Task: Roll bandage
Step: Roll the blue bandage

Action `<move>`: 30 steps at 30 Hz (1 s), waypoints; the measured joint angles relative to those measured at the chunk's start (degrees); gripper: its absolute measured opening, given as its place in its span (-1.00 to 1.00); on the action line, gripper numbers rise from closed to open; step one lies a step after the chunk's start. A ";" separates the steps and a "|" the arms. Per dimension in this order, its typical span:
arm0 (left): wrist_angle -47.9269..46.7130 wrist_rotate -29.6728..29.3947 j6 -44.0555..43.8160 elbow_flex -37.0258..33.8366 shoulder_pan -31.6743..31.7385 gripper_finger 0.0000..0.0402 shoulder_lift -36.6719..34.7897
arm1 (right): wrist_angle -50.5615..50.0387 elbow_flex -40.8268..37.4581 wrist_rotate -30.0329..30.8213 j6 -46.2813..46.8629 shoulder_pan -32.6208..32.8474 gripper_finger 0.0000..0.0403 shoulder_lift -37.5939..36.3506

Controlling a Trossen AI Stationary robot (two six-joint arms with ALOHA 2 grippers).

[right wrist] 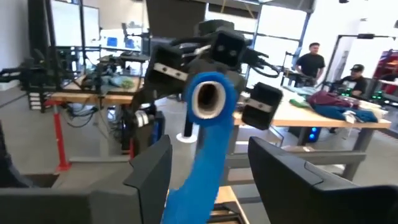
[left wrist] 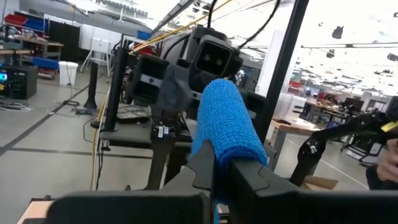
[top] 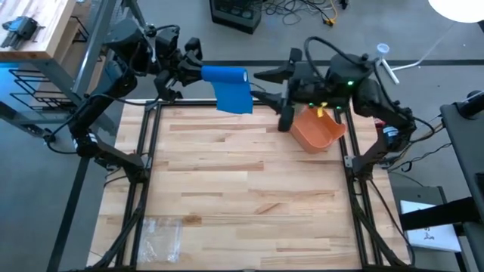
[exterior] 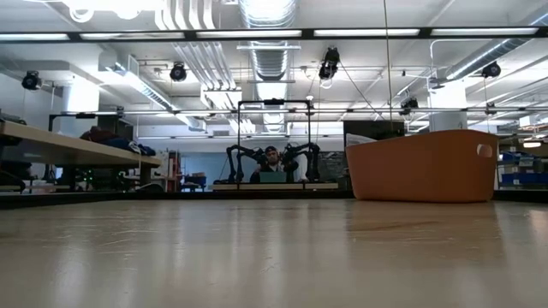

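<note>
A blue bandage roll (top: pixel 224 74) with a white core (right wrist: pixel 208 98) is held in the air above the table's far edge. Its loose tail (top: pixel 235 99) hangs down from it. My left gripper (top: pixel 195 72) is shut on the roll at its left end. My right gripper (top: pixel 263 85) is open and faces the roll's right end. In the right wrist view its fingers (right wrist: pixel 152 167) stand on either side of the hanging tail (right wrist: pixel 198 171) and touch nothing. No gripper shows in the low view. My left gripper pinches the bandage roll (left wrist: pixel 227 127) between its two fingers (left wrist: pixel 204 169), at the roll's left end. The fingers come level from the table's left and lie along the roll. The roll is level and lifted clear of the table, with its tail hanging slack below.
An orange bin (top: pixel 318 129) stands on the table at the far right, right by my right arm; it also shows in the low view (exterior: pixel 424 165). A clear plastic bag (top: pixel 160 235) lies at the near left. People are in the room beyond the table (right wrist: pixel 311 62).
</note>
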 joint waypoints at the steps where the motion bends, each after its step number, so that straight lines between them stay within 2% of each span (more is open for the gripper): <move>1: 0.16 -0.01 -0.42 0.00 0.00 -0.96 0.00 | 0.20 0.00 -0.04 0.00 -0.05 0.03 0.46; 6: 0.17 0.02 -1.47 -0.26 0.00 -0.96 0.02 | 5.55 -0.02 0.01 1.99 -0.24 0.01 3.66; 12: 0.38 1.62 -3.14 -0.25 -0.20 -0.96 0.04 | 6.83 -0.07 0.05 0.54 -1.14 -0.09 6.02; 16: 0.35 3.56 -5.58 -0.29 -0.53 -0.96 0.04 | 6.57 -0.11 -0.01 -0.48 -1.04 -0.30 6.32; 22: -0.52 6.17 -7.01 -0.70 -1.54 -0.96 0.00 | 6.18 -0.11 0.09 -4.64 -1.07 -0.92 6.00; 30: -1.23 8.54 -7.09 -0.71 -2.50 -0.96 0.04 | 7.38 0.22 6.59 -8.70 -1.44 -0.99 3.25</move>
